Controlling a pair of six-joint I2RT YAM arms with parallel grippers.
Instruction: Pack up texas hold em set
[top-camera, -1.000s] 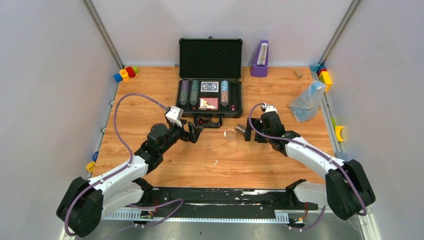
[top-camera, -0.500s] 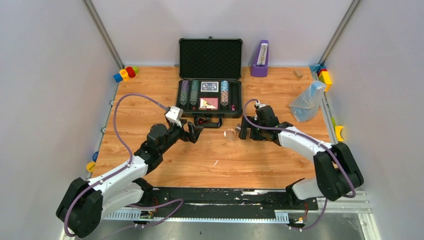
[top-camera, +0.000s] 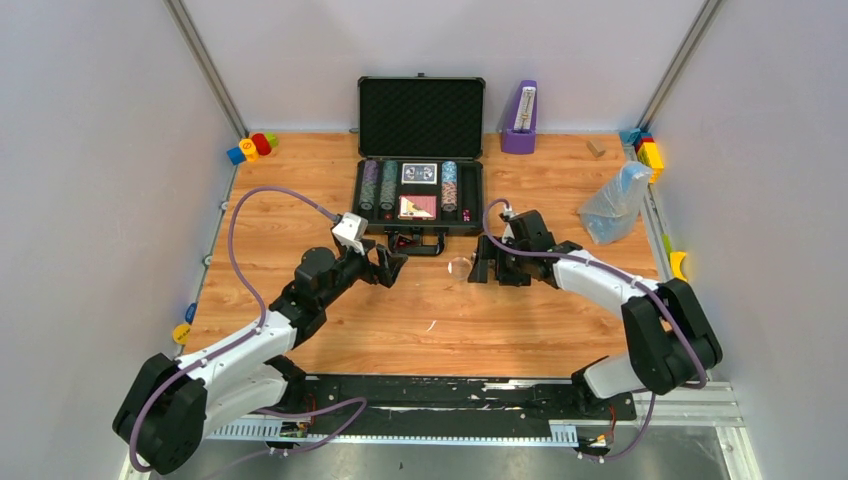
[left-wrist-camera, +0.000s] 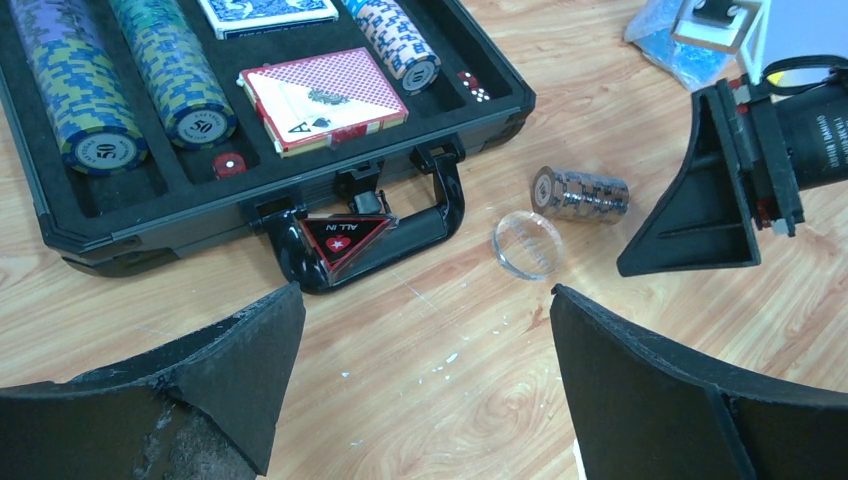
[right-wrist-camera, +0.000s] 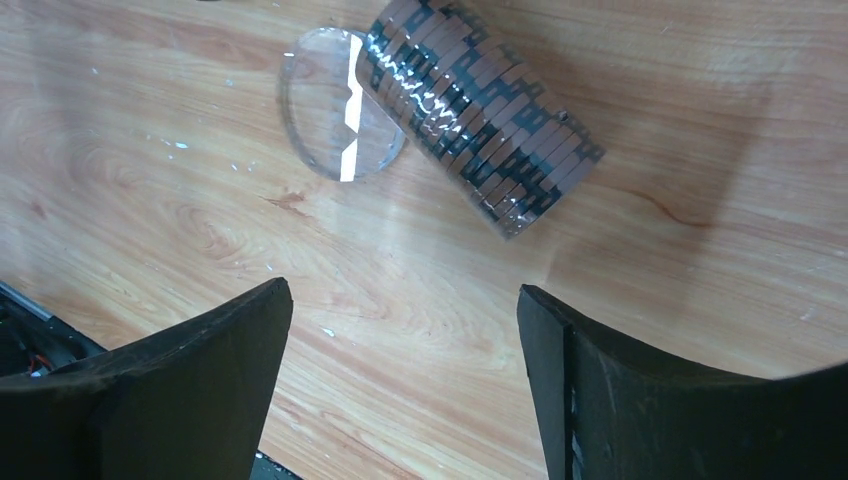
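The black briefcase (top-camera: 420, 227) lies open at the back middle of the table, its foam-lined lid (top-camera: 421, 118) upright. Inside are rolls of poker chips (left-wrist-camera: 172, 75), a blue deck (left-wrist-camera: 265, 12) and a red deck (left-wrist-camera: 322, 97). A loose stack of chips (right-wrist-camera: 480, 115) lies on its side on the wood, right of the case handle (left-wrist-camera: 370, 225), with a clear disc (right-wrist-camera: 335, 105) beside it. My right gripper (right-wrist-camera: 400, 300) hangs open just above and short of this stack, nothing between its fingers. My left gripper (left-wrist-camera: 425, 310) is open over bare wood in front of the handle.
A purple metronome (top-camera: 519, 118) stands at the back right of the case. A clear plastic bag (top-camera: 614, 203) lies at the right. Coloured blocks (top-camera: 251, 148) sit in the back left corner and others (top-camera: 648, 150) along the right edge. A red triangular marker (left-wrist-camera: 340, 238) lies within the loop of the handle.
My right gripper has swung left to the loose chip stack and its jaws have narrowed a little. The left arm has stayed still.
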